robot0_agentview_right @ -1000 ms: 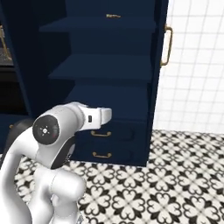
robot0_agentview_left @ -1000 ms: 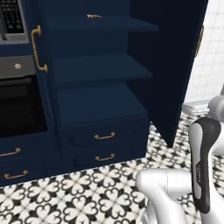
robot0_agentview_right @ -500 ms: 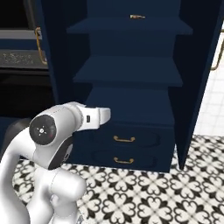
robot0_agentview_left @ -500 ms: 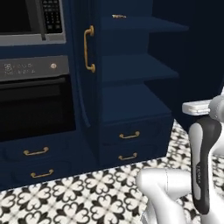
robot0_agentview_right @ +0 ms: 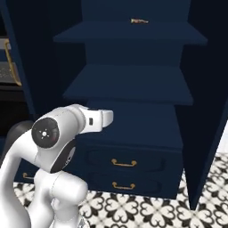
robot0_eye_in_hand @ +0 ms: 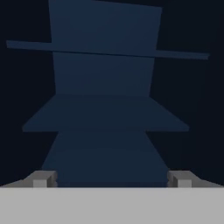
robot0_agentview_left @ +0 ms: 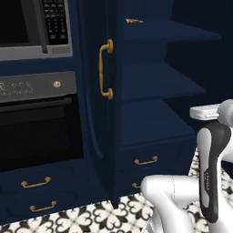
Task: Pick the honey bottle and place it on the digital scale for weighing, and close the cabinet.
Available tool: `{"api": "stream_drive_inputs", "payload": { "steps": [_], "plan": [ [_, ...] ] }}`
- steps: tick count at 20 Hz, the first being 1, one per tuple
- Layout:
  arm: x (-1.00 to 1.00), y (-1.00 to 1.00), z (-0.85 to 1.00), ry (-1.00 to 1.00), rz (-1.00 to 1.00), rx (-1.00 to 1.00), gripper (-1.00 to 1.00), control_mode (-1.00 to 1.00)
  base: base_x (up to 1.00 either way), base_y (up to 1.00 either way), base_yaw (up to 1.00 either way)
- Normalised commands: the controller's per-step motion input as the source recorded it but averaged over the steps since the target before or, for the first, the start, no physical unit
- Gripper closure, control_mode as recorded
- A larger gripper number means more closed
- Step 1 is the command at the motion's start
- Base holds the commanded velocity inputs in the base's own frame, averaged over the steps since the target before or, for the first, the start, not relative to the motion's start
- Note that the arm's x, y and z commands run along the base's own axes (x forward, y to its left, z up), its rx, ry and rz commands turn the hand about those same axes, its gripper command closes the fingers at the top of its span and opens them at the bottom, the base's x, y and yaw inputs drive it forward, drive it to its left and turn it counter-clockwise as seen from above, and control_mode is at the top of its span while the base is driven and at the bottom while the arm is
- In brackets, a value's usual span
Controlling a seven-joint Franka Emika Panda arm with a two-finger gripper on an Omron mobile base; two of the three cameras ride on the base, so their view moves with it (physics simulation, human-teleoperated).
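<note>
The base has swung left over the last second, so I now face the open tall navy pantry cabinet [robot0_agentview_right: 133, 84] squarely. My hand [robot0_eye_in_hand: 111, 180] is spread wide, holding nothing. I can't spot the honey bottle on these shelves, so searching comes next.

The cabinet [robot0_agentview_right: 133, 89] stands open, its shelves stacked one above another inside it. On the top shelf, toward the back, lies a small object [robot0_agentview_right: 139, 21], too small to identify. Below the shelves sit two drawers [robot0_agentview_right: 124, 162], one over the other. Left of the cabinet is the oven [robot0_agentview_left: 38, 132], with the microwave [robot0_agentview_left: 36, 27] above it and two more drawers beneath the oven
</note>
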Motion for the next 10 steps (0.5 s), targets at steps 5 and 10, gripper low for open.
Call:
{"api": "stream_drive_inputs", "payload": {
  "steps": [5, 10],
  "plan": [
    [0.0, 0.0, 0.0, 0.0, 0.0, 0.0, -1.0, 1.0, 0.29, -0.24, 0.21],
    [0.0, 0.0, 0.0, 0.0, 0.0, 0.0, -1.0, 1.0, 0.09, -0.34, 0.18]
  ]
}}
